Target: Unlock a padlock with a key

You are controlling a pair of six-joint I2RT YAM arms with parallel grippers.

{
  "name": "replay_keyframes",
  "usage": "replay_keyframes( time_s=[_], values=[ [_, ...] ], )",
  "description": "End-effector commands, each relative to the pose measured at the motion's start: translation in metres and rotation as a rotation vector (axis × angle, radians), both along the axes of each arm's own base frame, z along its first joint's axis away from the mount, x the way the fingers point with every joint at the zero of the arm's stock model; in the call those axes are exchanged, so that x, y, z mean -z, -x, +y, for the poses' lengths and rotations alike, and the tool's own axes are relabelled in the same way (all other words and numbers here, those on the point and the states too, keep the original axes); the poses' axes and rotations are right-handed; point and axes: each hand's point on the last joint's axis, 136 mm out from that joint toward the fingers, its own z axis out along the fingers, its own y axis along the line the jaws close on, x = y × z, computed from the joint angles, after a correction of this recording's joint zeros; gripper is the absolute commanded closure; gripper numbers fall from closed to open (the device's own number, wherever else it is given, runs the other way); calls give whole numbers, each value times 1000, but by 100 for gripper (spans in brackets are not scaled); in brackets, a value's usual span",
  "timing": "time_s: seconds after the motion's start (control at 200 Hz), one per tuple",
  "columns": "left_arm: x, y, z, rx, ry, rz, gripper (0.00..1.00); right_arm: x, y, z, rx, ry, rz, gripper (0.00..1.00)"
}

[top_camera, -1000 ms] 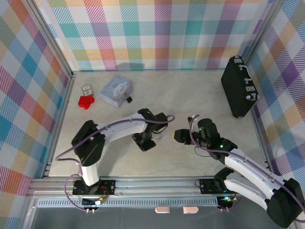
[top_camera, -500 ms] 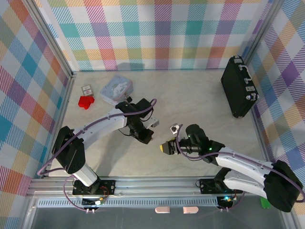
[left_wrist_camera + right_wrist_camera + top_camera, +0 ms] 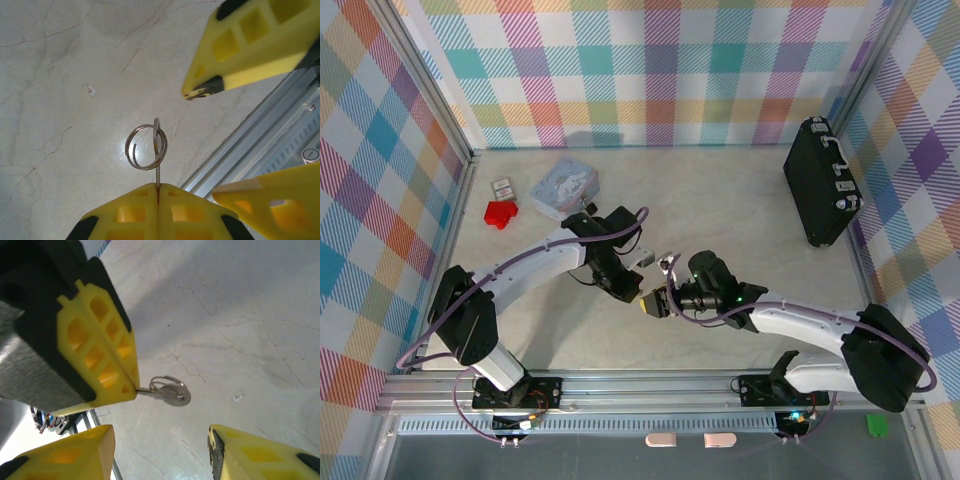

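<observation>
The key (image 3: 157, 150), silvery with a wire ring through its head, sticks out from my left gripper (image 3: 158, 189), which is shut on its blade above the table. In the right wrist view the key (image 3: 172, 391) projects from the left gripper (image 3: 134, 388). My right gripper (image 3: 160, 455) is open, its fingers (image 3: 65, 455) either side of and just short of the key. From above, the left gripper (image 3: 625, 285) and the right gripper (image 3: 655, 300) meet at mid-table. The padlock (image 3: 588, 208), tiny and dark, lies by the pale blue tin (image 3: 565, 188), beside the left arm.
A red block (image 3: 500, 213) and a small card (image 3: 501, 187) sit at the far left. A big black case (image 3: 823, 182) stands at the right wall. The aluminium front rail (image 3: 250, 145) runs along the table's front edge.
My right gripper swung left to the left gripper and opened wider. The left arm shifted its elbow left in the first half second, then held still with the key.
</observation>
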Motion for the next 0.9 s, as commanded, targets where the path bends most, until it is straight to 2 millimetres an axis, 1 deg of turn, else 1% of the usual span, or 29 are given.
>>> replay_keyframes(
  time_s=[0.0,0.09,0.175,0.485,0.675,0.815,0.895],
  values=[
    [-8,9,0,19,24,1,100,-14,-6,12,-15,-40,-54,50],
    [-9,9,0,22,27,2,100,-13,-9,13,-8,-37,-57,51],
    [-9,10,0,28,25,5,100,-16,-11,14,0,-46,-67,55],
    [-11,15,-3,45,35,12,100,-14,-16,17,14,-41,-64,57],
    [-8,19,-5,63,30,18,100,-14,-22,15,56,-33,-66,60],
    [-9,21,-7,66,36,19,100,-14,-26,15,87,-49,-63,65],
    [-11,20,-10,60,51,13,100,-17,-25,16,84,-83,-63,66]
  ],
)
